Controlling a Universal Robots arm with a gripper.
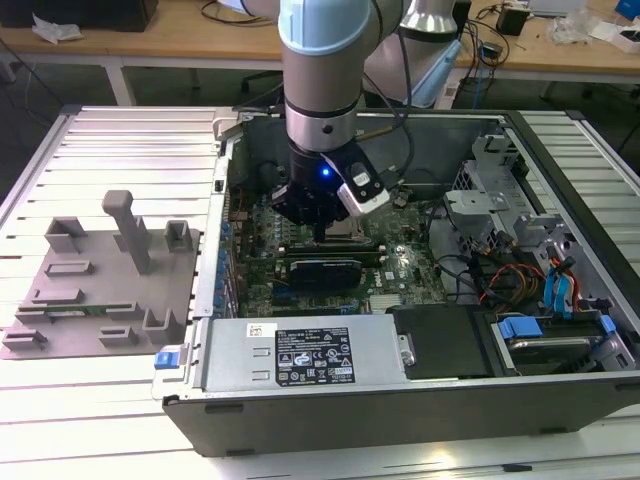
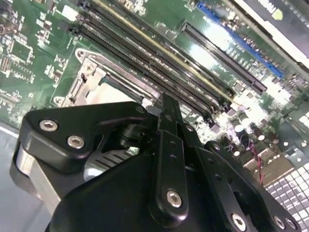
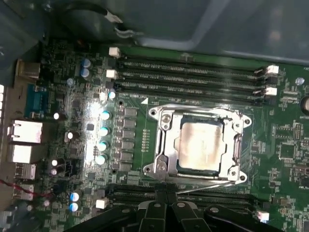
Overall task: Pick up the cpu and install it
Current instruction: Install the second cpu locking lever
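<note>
cpu (image 3: pixel 200 145) sits flat in the motherboard socket (image 3: pixel 166 166), framed by its metal bracket — already placed, i judge. claw (image 3: pixel 166 208) hovers just beside it, fingers together, holding nothing — best lifted straight, clear of the retention lever.

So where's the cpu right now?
In the first wrist view the cpu sits inside the metal socket frame on the green motherboard, between two banks of black memory slots.
</note>
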